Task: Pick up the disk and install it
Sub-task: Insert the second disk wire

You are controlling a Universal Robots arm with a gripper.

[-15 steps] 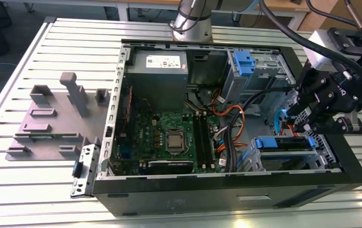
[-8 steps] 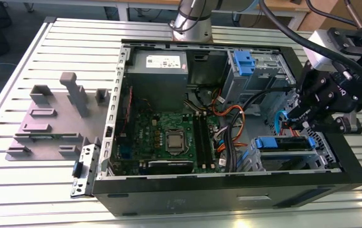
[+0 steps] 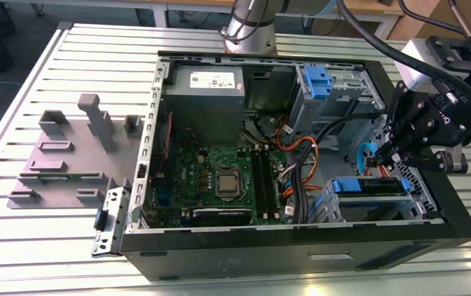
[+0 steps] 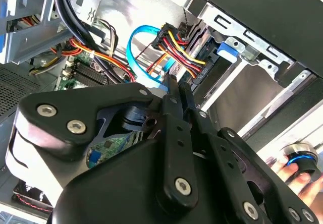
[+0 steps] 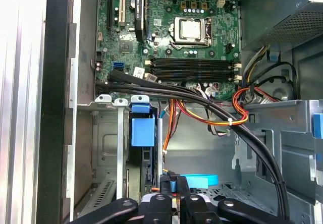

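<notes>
- Pincer [image 4: 174, 90] nearest, fingers pressed together, nothing pinched, tips by the cable plugs.
- Disk [image 3: 368, 187] seated in its bay, at five o'clock inside the computer case [image 3: 218, 250] in the exterior view; blue bracket visible.
- Installing judged nearly done.

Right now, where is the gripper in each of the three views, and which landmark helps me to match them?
Exterior view: the gripper hangs inside the case at the exterior view's right, just above the drive cage.
Second wrist view: the gripper points towards the light blue cable loop.
First wrist view: the gripper is beside the drive cage.
Shared landmark: the orange wires.
</notes>
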